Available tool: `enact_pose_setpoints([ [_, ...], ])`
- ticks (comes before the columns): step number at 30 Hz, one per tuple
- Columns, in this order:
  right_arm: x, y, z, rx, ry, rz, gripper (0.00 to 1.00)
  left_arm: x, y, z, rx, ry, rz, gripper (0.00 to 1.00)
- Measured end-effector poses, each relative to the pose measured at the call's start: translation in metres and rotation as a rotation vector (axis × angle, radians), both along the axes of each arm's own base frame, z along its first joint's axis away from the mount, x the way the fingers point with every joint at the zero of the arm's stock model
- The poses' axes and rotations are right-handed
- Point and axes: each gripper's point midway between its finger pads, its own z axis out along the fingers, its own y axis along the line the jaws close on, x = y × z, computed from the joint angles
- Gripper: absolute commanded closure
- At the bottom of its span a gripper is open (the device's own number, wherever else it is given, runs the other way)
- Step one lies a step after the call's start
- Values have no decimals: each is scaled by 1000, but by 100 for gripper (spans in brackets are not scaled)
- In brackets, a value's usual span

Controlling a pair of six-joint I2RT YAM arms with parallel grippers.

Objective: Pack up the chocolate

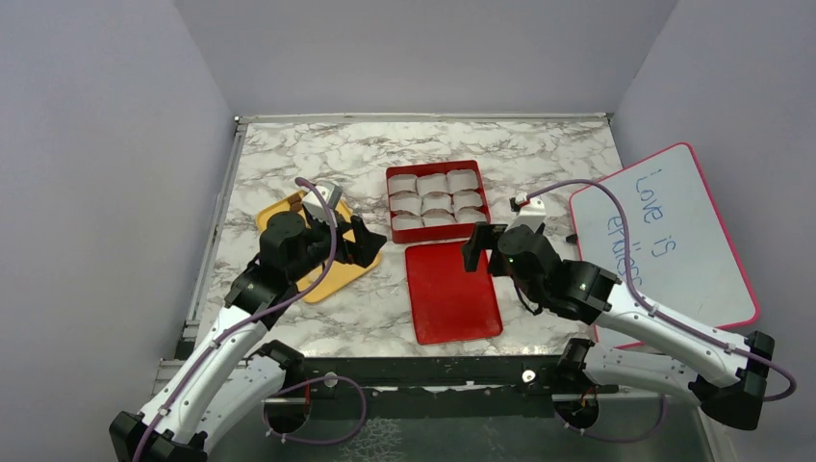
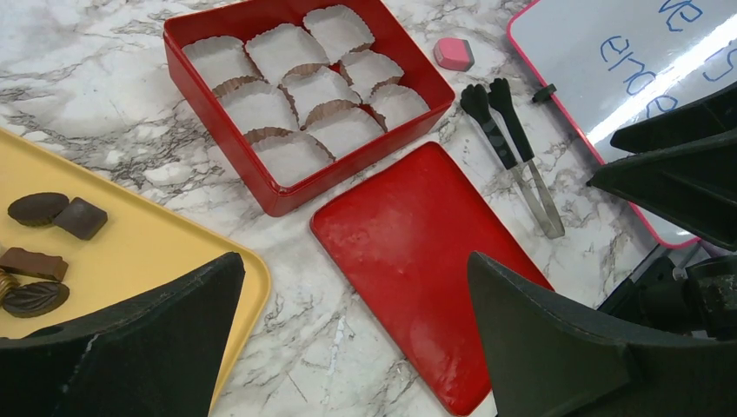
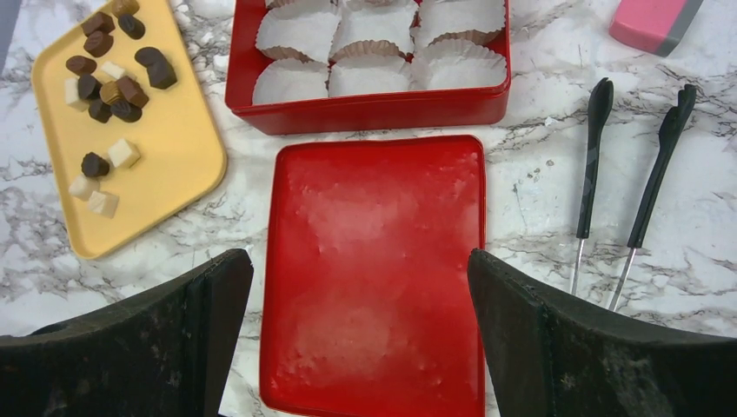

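Note:
The chocolate [image 3: 109, 87], several dark brown and pale cream pieces, lies on a yellow tray [image 3: 174, 156]; a few dark pieces [image 2: 39, 208] show in the left wrist view. In the top view my left arm hides most of the tray [image 1: 332, 274]. A red box [image 1: 438, 233] holds white paper cups with nothing in them [image 2: 348, 174] [image 3: 374, 111]. My left gripper [image 1: 364, 241] [image 2: 355, 287] is open and empty, just right of the tray. My right gripper [image 1: 484, 247] [image 3: 358, 278] is open and empty above the red lid [image 3: 374, 269].
The red lid [image 1: 452, 292] [image 2: 426, 261] lies flat in front of the box. Black-tipped metal tongs [image 2: 513, 148] [image 3: 617, 174] lie right of the lid. A pink eraser [image 2: 454, 54] [image 3: 652, 22] sits beside the box. A pink-framed whiteboard [image 1: 664, 241] lies at the right.

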Motion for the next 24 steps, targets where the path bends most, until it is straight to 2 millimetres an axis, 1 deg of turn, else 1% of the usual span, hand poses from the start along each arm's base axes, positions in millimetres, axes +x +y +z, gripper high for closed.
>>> enact_pose_setpoints([
  [10, 4, -5, 0, -18, -14, -32, 0, -1, 1, 2, -4, -8, 1, 1],
  [13, 9, -9, -8, -63, -12, -65, 0, -1, 1, 3, -5, -12, 3, 1],
  [17, 12, -15, -27, -164, 17, -92, 2, -2, 4, 6, -9, -26, 13, 1],
  [20, 15, -18, -38, -236, 26, -96, 6, -3, 6, 7, -10, -34, 24, 1],
  [22, 19, -21, -43, -277, 27, -102, 10, -3, 7, 7, -11, -37, 28, 1],
  [23, 21, -23, -46, -295, 31, -106, 14, -3, 8, 7, -10, -37, 29, 1],
  [24, 23, -24, -49, -312, 35, -109, 20, -3, 8, 7, -10, -39, 30, 1],
])
